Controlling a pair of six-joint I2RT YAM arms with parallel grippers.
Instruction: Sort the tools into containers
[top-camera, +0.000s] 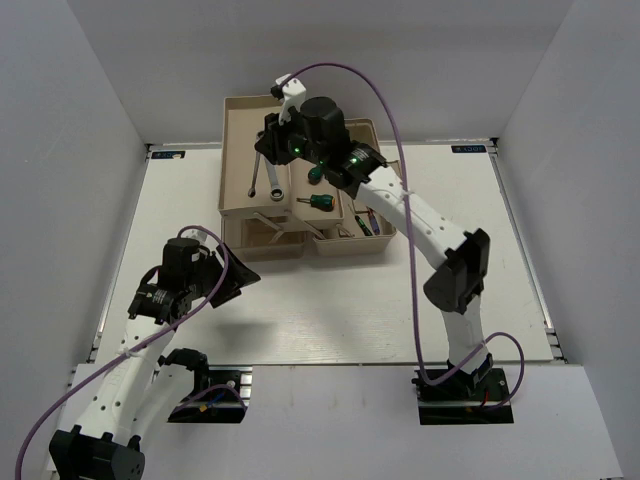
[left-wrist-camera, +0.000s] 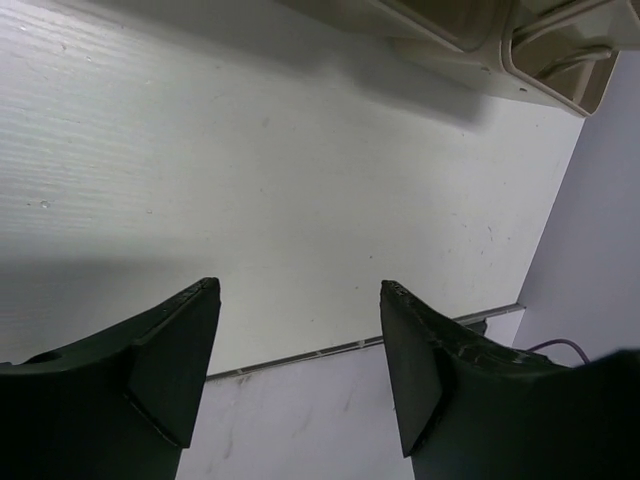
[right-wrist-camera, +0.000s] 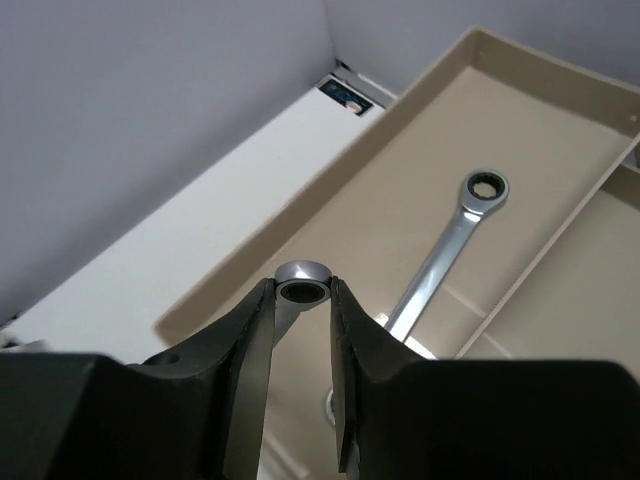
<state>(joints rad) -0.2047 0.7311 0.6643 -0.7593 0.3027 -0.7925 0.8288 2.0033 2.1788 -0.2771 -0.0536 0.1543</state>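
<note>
The right gripper (right-wrist-camera: 301, 298) is clenched on the short wrench (right-wrist-camera: 301, 270), whose ring end pokes up between the two fingertips. It holds the wrench above the left beige tray (top-camera: 240, 115), which sits at the middle of the bench's far edge. The long wrench (right-wrist-camera: 440, 255) lies flat on that tray's floor, ring end pointing toward the far edge. In the next compartment to the right, just beside the tray, rests a green-handled screwdriver (top-camera: 320, 201). The left gripper (left-wrist-camera: 300, 290) is released, with its jaws spread wide and nothing between them. It hangs over the bare bench (left-wrist-camera: 250, 150) toward the near left corner, well apart from the trays, with a corner of the toolbox (left-wrist-camera: 560, 60) showing ahead of it.
</note>
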